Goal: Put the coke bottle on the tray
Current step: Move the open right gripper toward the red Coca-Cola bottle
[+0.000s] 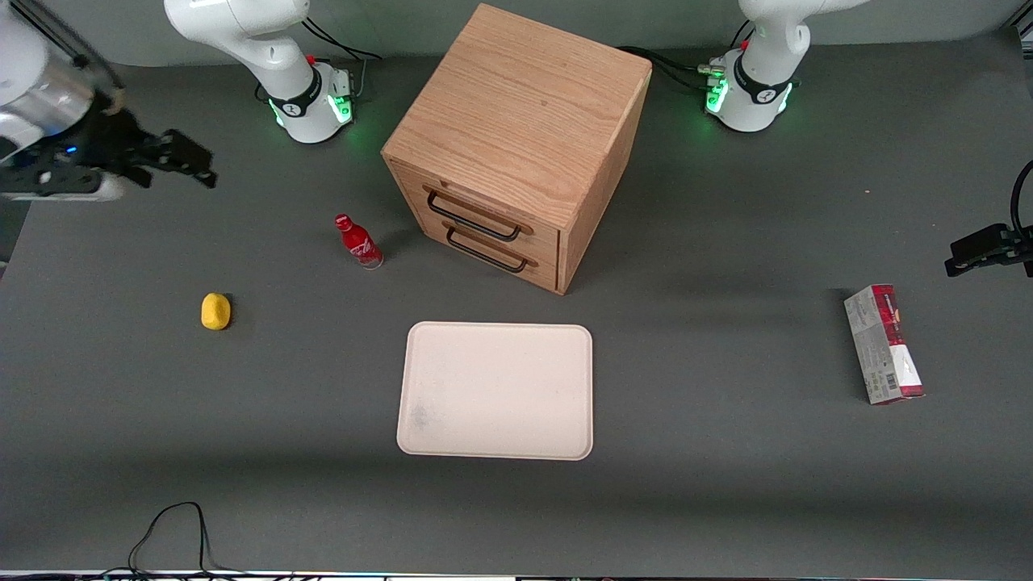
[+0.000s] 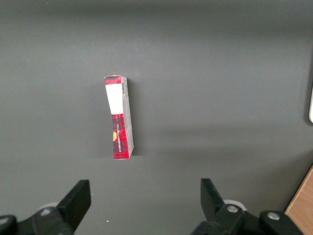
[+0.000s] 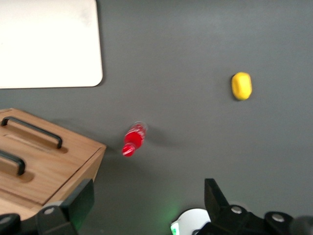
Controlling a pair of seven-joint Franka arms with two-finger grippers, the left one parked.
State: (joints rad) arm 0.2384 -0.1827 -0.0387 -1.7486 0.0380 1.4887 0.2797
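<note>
The gripper [image 1: 173,157] hung high at the working arm's end, fingers [image 3: 78,200] apart and empty. The coke bottle [image 1: 358,241] stood on the table [image 1: 726,484], apart from the tray [image 1: 496,390].

My right arm [image 1: 48,97] reaches in high above my own end of the table, wrist turned so the camera looks straight down. My gripper [image 1: 181,161] hangs in the air, touching nothing. Its two black fingers [image 3: 78,203] stand spread wide apart, with nothing held between them.
</note>
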